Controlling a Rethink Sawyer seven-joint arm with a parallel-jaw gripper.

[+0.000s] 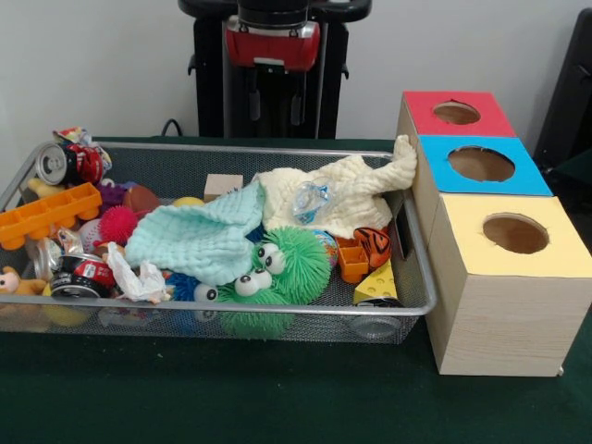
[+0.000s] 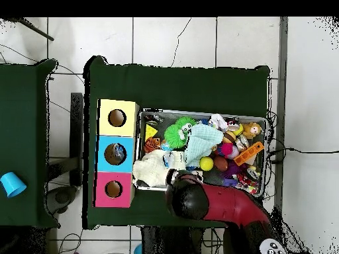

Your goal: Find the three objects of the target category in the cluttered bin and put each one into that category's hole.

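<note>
The wire mesh bin (image 1: 277, 151) fills the table's left and middle, and it also shows in the overhead view (image 2: 267, 159). One see-through wrinkly bottle with a blue label (image 1: 312, 200) lies on a cream cloth (image 1: 356, 190) at the bin's far right; in the overhead view the bottle (image 2: 177, 159) lies just beyond the arm's end. No other bottle shows clearly; the clutter hides much. The arm's red and black end (image 1: 273, 42) hangs over the bin's robot-side rim, and shows from above too (image 2: 187, 200). The gripper under it is lost against the black pedestal.
A wooden box stands right of the bin with a red-topped hole (image 1: 456, 113), a blue-topped hole (image 1: 481, 164) and a yellow-topped hole (image 1: 514, 233). The bin also holds a mint cloth (image 1: 199, 239), a green furry toy (image 1: 277, 273), drink cans (image 1: 67, 165), an orange tray (image 1: 46, 215) and spiky balls.
</note>
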